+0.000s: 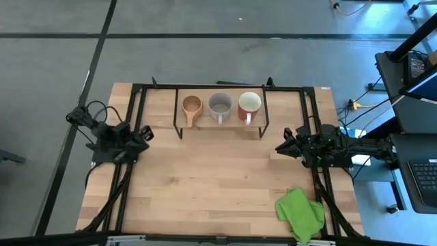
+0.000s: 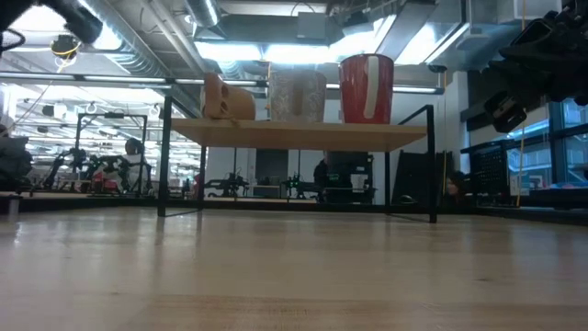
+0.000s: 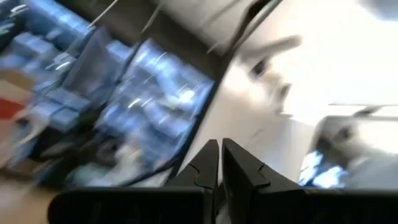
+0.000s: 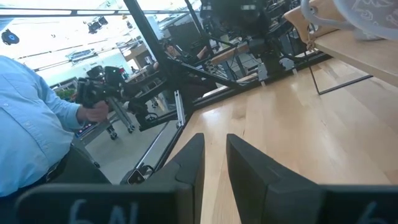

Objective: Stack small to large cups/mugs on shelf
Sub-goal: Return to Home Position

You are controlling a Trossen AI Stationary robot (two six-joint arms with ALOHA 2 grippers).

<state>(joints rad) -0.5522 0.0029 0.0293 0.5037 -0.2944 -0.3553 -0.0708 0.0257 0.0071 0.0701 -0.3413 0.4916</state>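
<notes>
Three cups stand upright on their bases in a row on the shelf (image 1: 220,121), which sits at the table's far side: the small tan wooden cup (image 1: 192,106), the grey mug (image 1: 220,104) and the red mug (image 1: 250,104). Their handles point toward the near edge. The low view shows the tan cup (image 2: 225,97), grey mug (image 2: 296,95) and red mug (image 2: 366,88) on the shelf board (image 2: 294,134). My left gripper (image 1: 145,133) hovers shut at the table's left edge. My right gripper (image 1: 281,146) is slightly open, right of the shelf. Neither holds anything.
A crumpled green cloth (image 1: 299,213) lies at the table's near right corner. Black frame rails (image 1: 130,164) run along both table sides. Bare wood (image 1: 218,178) spreads in front of the shelf. A person in a light blue shirt (image 4: 31,124) stands off the table's near side.
</notes>
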